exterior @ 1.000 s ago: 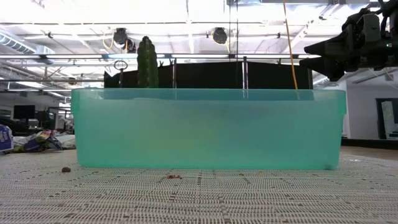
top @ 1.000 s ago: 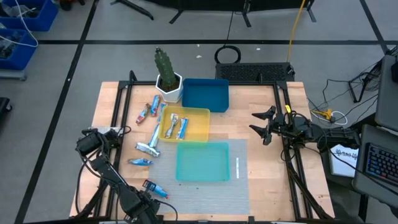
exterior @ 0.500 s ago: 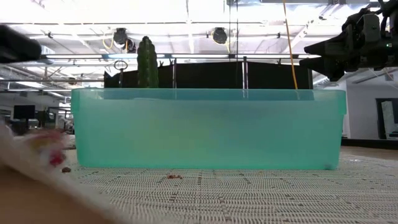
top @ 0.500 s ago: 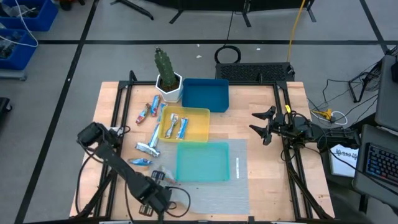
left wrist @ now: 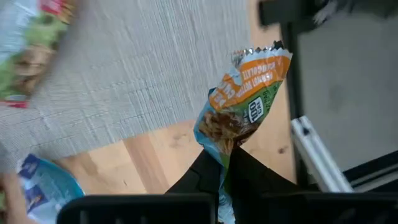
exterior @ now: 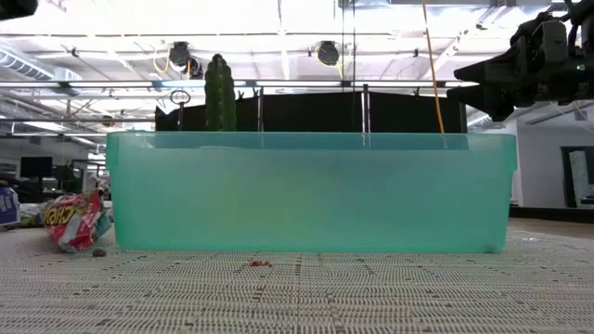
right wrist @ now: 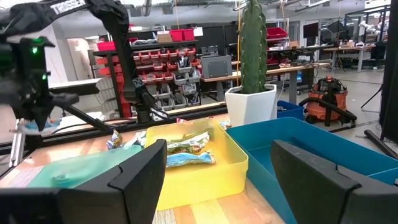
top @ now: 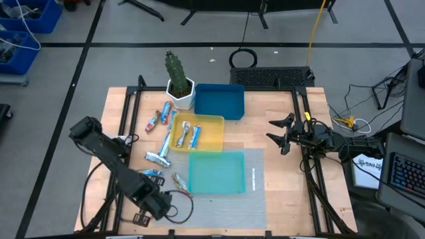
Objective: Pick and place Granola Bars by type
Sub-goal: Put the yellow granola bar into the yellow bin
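My left gripper (left wrist: pixel 227 163) is shut on a granola bar (left wrist: pixel 239 99) with an orange, green and blue wrapper, over the table's near-left part, where the arm (top: pixel 143 192) reaches in. A red-and-green bar (exterior: pixel 79 221) lies flat on the mat beside the teal tray's (top: pixel 216 189) near-left corner. Several blue and silver bars (top: pixel 159 157) lie on the wood to the left. Two more (top: pixel 189 135) lie in the yellow tray (top: pixel 216 143). My right gripper (top: pixel 282 133) hangs open above the table's right side. My left gripper pinches the orange-and-green bar between its two fingers (left wrist: pixel 202 177) at one crimped end (left wrist: pixel 225 146). The bar sticks out past the fingertips along their line, with its other crimped end (left wrist: pixel 264 53) free. Whether it hangs clear of the table does not show.
A blue tray (top: pixel 219 101) stands at the far edge, next to a cactus in a white pot (top: pixel 178 83). A grey mesh mat (top: pixel 219 206) lies under the teal tray. Black frame rails (top: pixel 126 119) run along both table sides. A thin white strip (top: pixel 254 178) lies right of the teal tray.
My left arm has swung: its elbow went toward the table's left-far side and its gripper drew away from the near edge, still shut on the bar. A red-and-green bar now lies on the mat beside the teal tray, where none showed before.
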